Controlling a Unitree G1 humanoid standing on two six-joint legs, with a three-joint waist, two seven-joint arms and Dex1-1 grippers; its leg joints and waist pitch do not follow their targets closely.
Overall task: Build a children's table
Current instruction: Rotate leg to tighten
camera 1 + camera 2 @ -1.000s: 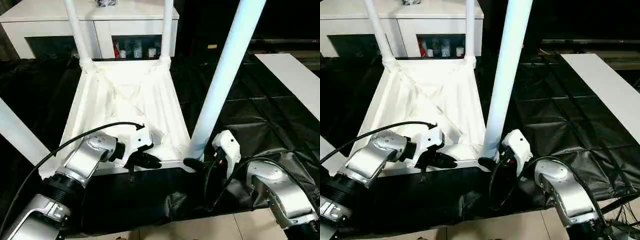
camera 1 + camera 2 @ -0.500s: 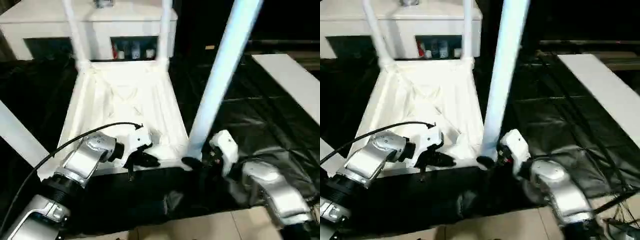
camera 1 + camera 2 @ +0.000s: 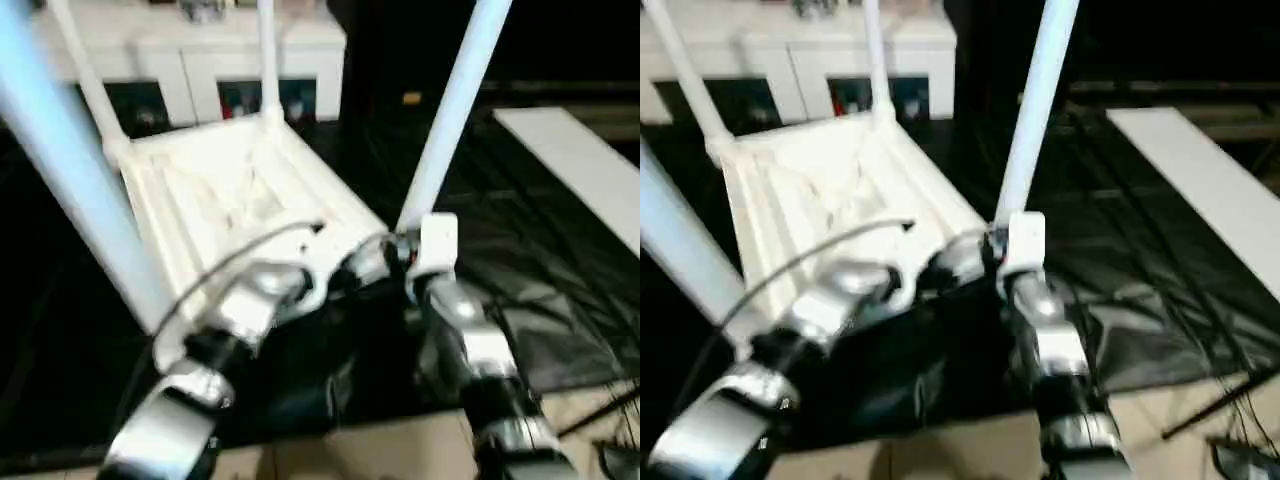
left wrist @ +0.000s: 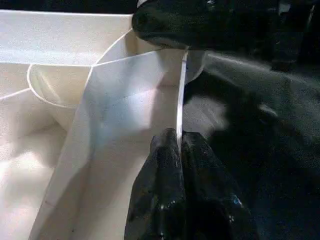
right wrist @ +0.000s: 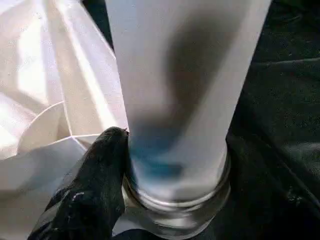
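- Left eye view differs from half a second ago: the table and arms have turned while the cabinet stays almost in place, so little of the shift is taken as camera motion.
- Against the white cabinet (image 3: 200, 40) the tabletop (image 3: 230, 190) is now skewed, its near corner turned toward the robot, and the two forearms are drawn close together at that corner. The half-built table is therefore judged to be being turned or lifted by both arms.
- Four legs are seen standing in the inverted tabletop, so fitting is judged nearly done. What remains is probably seating and righting it.
- Left wrist view gives what the head views blur: the left gripper (image 4: 178, 139) is pinched shut on the thin raised rim (image 4: 181, 95), with ribbed plastic to one side of it and the black sheet (image 4: 260, 130) to the other.
- Right wrist view shows the right gripper (image 5: 117, 145) pressed against the base of the near leg (image 5: 180, 75), just above the round socket (image 5: 175, 212). Whether it is clamped around that leg cannot be told.
- Neither wrist view shows the other three legs, which are supplied by the head views.
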